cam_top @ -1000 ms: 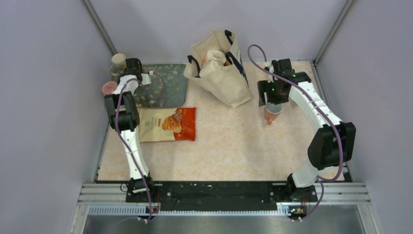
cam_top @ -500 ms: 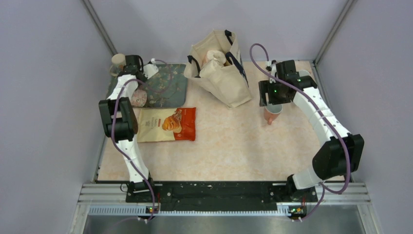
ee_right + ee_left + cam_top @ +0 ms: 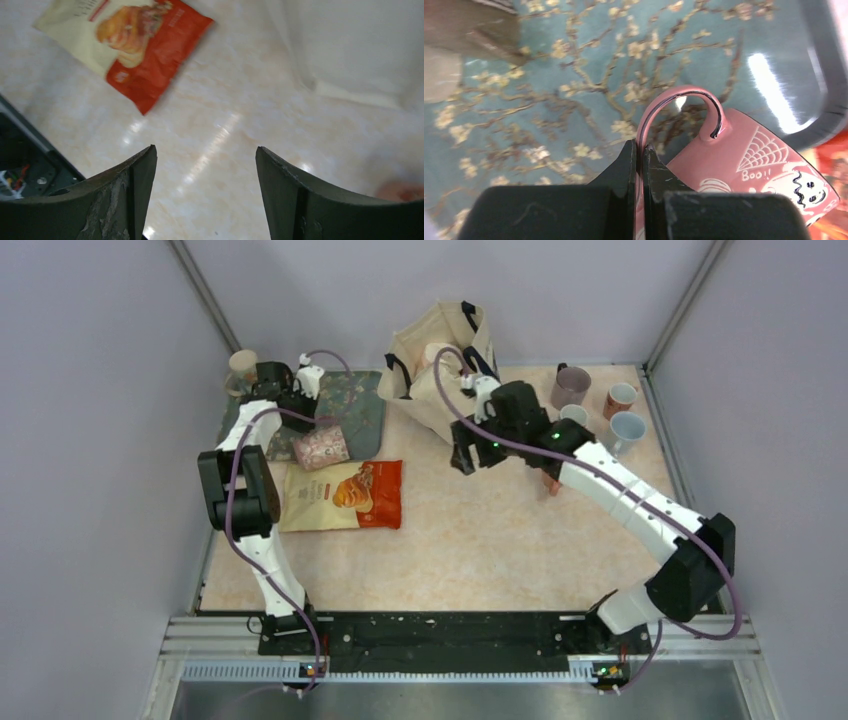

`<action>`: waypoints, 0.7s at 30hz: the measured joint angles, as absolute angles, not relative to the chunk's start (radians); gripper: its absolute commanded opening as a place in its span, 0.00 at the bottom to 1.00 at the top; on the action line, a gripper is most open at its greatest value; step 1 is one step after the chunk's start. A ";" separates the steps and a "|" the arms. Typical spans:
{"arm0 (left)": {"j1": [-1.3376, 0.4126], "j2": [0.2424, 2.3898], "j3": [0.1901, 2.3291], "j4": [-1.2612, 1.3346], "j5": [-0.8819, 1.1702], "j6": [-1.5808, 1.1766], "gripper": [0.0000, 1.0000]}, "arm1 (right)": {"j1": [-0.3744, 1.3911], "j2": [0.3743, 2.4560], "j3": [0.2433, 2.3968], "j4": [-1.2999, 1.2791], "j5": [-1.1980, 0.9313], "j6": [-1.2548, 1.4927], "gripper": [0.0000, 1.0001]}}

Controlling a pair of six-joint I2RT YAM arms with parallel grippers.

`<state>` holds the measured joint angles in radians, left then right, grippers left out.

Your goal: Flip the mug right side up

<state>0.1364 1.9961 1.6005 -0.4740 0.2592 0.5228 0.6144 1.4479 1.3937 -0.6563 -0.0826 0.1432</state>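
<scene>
Pink mug with a ghost and web print (image 3: 754, 170) is clamped by its handle between the shut fingers of the left gripper (image 3: 640, 152); the mug is held tilted over the near right part of the teal blossom-patterned tray (image 3: 549, 75), side wall shown to the top camera; contact with the tray cannot be told.

A red and cream snack packet (image 3: 345, 495) is lying just beside the mug on the marbled beige table (image 3: 470, 550); a cream canvas tote bag (image 3: 445, 375) is standing right of the tray; a beige mug (image 3: 240, 365) is seen at the far left corner.

Right gripper (image 3: 205, 152) is spread wide with nothing held, above bare table in front of the tote; a salmon mug (image 3: 551, 484) is partly hidden behind its arm; a grey-purple mug (image 3: 570, 387), a pink-and-white mug (image 3: 620, 397), a light blue mug (image 3: 627, 427) and a pale mug (image 3: 573, 415) are grouped at the far right.

Against half a second ago: the pink mug has been carried rightward across the tray toward the packet; the right arm has been swung from over the salmon mug to the centre, uncovering the four far-right mugs.
</scene>
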 measured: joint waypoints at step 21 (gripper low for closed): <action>0.138 1.907 1.407 -0.453 0.632 0.294 0.00 | 0.778 2.053 1.517 0.133 -0.430 0.338 0.76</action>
<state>0.1383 1.9072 1.4067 -0.4530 0.6319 0.2939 0.7784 2.0529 1.5169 0.1333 -0.4305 0.3378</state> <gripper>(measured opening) 0.038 0.757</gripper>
